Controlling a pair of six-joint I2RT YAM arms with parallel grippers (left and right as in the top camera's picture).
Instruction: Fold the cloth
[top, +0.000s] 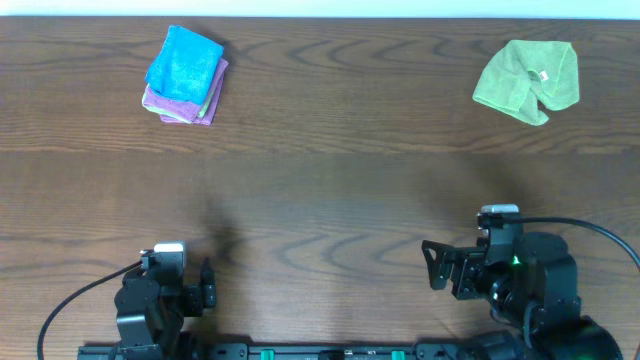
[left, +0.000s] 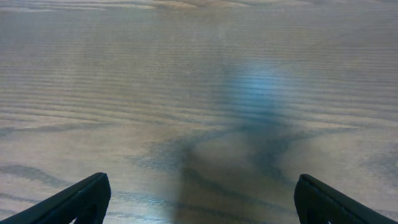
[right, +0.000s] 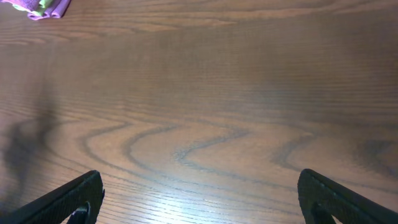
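Overhead view: both arms are parked at the near edge of the table (top: 320, 180), the left gripper (top: 206, 287) at 7 o'clock and the right gripper (top: 433, 266) at 5 o'clock.

1. Left gripper: released, holding nothing. The left wrist view shows its two fingers (left: 78, 200) spread wide over bare wood.
2. Right gripper: released, holding nothing. The right wrist view shows its fingers (right: 68, 199) equally spread over bare wood.
3. Open room: the near and middle bands of the table carry no objects. Nothing lies between either gripper and the far band.
4. Task item: the cloth (top: 183, 62) lies at 11 o'clock near the far edge, as a compact sky-blue pad. It rests on top of a purple folded cloth (top: 188, 108), whose edges show at its near side. A thin green layer shows in the same stack.
5. Other item: a lime-green cloth (top: 527, 80) lies crumpled at 1 o'clock, well apart from the stack, with a small white tag on top.
6. Surface: dark brown wood grain running left to right, with a pale strip beyond the far edge.
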